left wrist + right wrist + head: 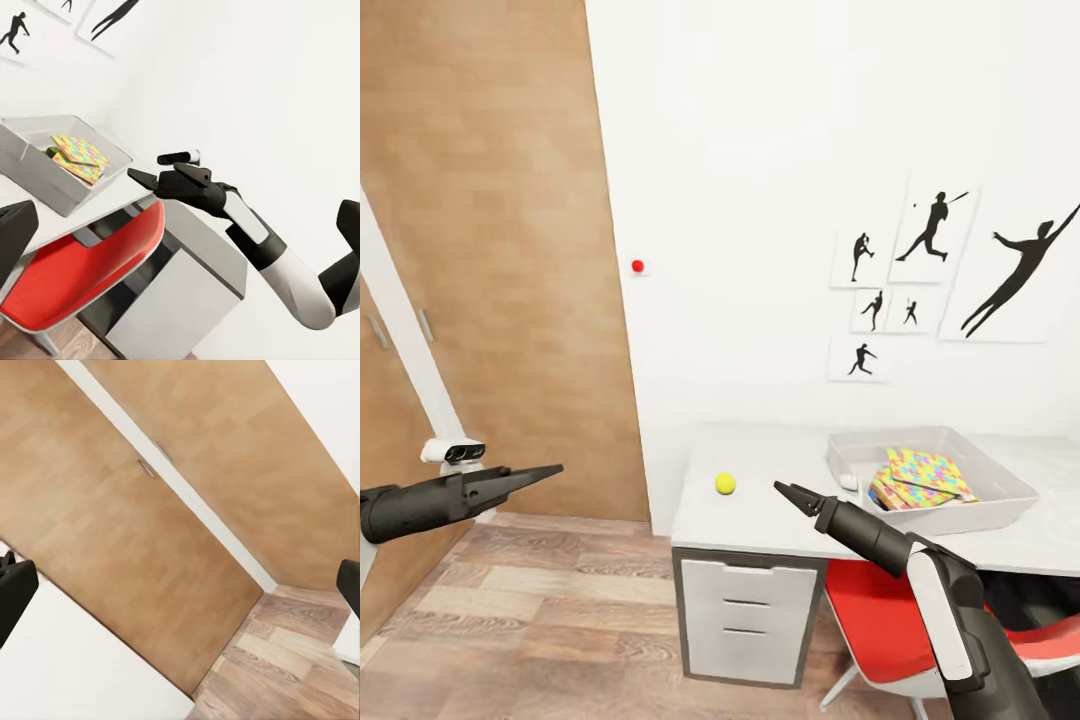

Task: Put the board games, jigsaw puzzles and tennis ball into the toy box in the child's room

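Note:
The tennis ball (725, 483) rests on the pale table (760, 520) near its left end. To its right stands the grey toy box (1000, 485), also in the left wrist view (67, 196). Inside it lie the multicoloured jigsaw puzzles (925, 477) (79, 154), with a green edge beneath them that I cannot identify. My right gripper (785, 490) (141, 178) hovers open in front of the table, holding nothing. Over the floor, left of the table, my left gripper (553, 468) is open and empty. The board games and the bed are out of view.
A red chair (880, 610) is tucked under the table beside white drawers (745, 610). Wooden wardrobe doors (490, 250) fill the left side. A red wall button (637, 266) and black sports pictures (935, 230) hang on the white wall. Wood-plank floor (540, 610) lies in front.

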